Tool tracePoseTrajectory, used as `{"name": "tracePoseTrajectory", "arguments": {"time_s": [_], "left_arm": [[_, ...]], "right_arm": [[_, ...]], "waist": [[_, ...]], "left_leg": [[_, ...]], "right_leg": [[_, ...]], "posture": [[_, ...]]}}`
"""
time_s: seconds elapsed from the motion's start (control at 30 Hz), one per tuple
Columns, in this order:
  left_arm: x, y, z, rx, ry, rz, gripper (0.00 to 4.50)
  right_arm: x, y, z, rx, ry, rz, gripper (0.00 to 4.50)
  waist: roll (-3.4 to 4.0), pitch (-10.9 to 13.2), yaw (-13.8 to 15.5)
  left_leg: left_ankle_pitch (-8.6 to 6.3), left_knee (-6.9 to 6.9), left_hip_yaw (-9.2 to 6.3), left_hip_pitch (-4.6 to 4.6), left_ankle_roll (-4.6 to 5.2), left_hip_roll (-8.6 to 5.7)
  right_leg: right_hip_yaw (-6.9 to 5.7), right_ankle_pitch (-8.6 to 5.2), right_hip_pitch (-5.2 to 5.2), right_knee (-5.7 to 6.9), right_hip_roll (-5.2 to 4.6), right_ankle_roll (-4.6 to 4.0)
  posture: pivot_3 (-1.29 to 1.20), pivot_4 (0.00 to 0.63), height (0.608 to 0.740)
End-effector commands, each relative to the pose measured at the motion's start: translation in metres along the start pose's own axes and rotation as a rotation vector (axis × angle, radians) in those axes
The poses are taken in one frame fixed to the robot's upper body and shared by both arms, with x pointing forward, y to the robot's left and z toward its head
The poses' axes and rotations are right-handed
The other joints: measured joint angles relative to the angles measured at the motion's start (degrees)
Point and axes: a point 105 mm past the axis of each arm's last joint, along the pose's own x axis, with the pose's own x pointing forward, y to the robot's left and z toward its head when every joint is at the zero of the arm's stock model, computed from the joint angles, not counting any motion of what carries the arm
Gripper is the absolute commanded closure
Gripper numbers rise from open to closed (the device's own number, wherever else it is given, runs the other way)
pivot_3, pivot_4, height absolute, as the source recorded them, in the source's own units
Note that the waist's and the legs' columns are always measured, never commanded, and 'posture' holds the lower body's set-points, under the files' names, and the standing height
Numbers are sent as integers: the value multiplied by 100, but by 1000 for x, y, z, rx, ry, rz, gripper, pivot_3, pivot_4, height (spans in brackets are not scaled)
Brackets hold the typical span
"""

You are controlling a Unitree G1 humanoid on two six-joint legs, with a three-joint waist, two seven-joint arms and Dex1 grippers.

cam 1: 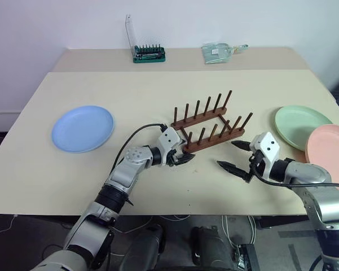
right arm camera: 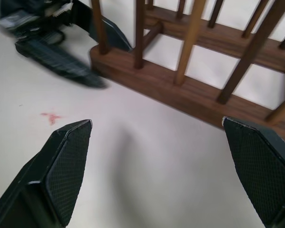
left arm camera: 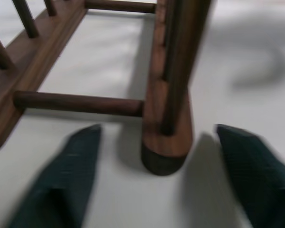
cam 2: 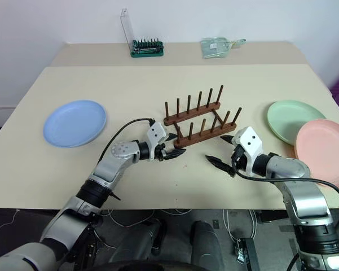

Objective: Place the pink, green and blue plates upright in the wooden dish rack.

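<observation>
At the wooden dish rack — left end effector straddles a rail end, empty.

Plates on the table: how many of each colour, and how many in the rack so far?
Blue plate: 1
Green plate: 1
Pink plate: 1
Total: 3, all lying flat on the table
In the rack: 0
</observation>
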Motion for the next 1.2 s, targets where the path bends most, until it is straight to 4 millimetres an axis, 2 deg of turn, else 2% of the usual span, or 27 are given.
{"name": "tracePoseTrajectory", "arguments": {"time_s": [0.03,0.07,0.23,0.33,0.5,0.6,0.7,0.77,0.83,0.93,0.97,1.03,1.07,1.13,1.2], "left_arm": [[4,-9,-13,-10,38,-24,3314],[3,-9,-13,0,33,-24,3731],[-10,3,-12,93,26,-13,3734],[-29,14,-6,107,-7,-44,3734],[-67,38,-9,148,47,-97,3734],[-77,50,-13,183,78,-94,3734],[-80,52,-11,195,67,-117,3734],[-80,55,-10,192,62,-117,2704],[-80,56,-9,181,53,-117,1907],[-79,65,-12,190,65,-39,385],[-79,67,-12,186,69,-16,47],[-82,69,-14,156,69,14,47],[-88,68,-14,119,63,28,12],[-102,60,-16,50,49,46,668],[-115,49,-20,13,58,69,1364]], "right_arm": [[-1,6,11,-26,-34,10,0],[-1,6,11,-26,-32,11,0],[-3,2,7,-50,0,11,0],[-5,-1,5,-57,12,11,0],[-4,-6,1,-67,21,11,0],[-4,-7,1,-70,20,11,0],[-4,-7,0,-73,20,12,0],[-3,-7,0,-78,19,16,0],[-1,-7,1,-81,16,20,0],[4,-3,3,-87,10,35,0],[5,-2,3,-87,9,37,0],[6,-1,4,-85,7,38,0],[7,0,4,-83,4,40,245],[11,5,2,-68,10,62,816],[15,8,2,-70,7,69,1702]], "waist": [[0,0,-2],[2,-1,-2],[3,-2,-12],[3,-2,-58],[4,-2,-86],[4,-2,-48],[3,-2,-18],[2,-1,-14],[2,-1,-20],[2,-1,-27],[2,-1,-26],[2,-1,-23],[2,-1,-30],[4,-2,-93],[3,-2,-162]], "left_leg": [[1,0,0,0,2,0],[1,0,0,0,3,0],[2,0,0,1,3,0],[2,-5,1,1,3,2],[2,-11,0,1,4,4],[3,-8,1,0,4,3],[2,-5,1,-1,4,2],[3,-6,0,-2,5,2],[3,-6,0,-1,5,2],[3,-7,0,-1,5,2],[3,-7,0,-1,5,2],[3,-6,0,-1,5,2],[3,-6,-1,-1,5,2],[3,-8,0,-1,5,2],[2,-14,0,-1,6,2]], "right_leg": [[0,0,0,0,0,1],[0,0,0,0,0,1],[0,1,-1,1,1,2],[0,1,-6,1,2,1],[0,2,-12,4,5,1],[0,2,-11,4,3,0],[0,2,-8,0,2,1],[0,2,-9,0,2,1],[0,2,-9,1,2,1],[0,2,-10,1,2,1],[0,2,-10,2,2,1],[0,2,-10,2,2,1],[1,2,-10,2,2,2],[2,2,-12,3,2,2],[5,2,-15,5,2,2]], "posture": [[0,150,740],[0,150,740],[0,150,740],[0,150,740],[0,150,740],[0,150,740],[0,150,740],[0,150,740],[0,150,740],[0,150,740],[0,150,740],[0,150,740],[0,150,740],[0,150,740],[0,150,740]]}}
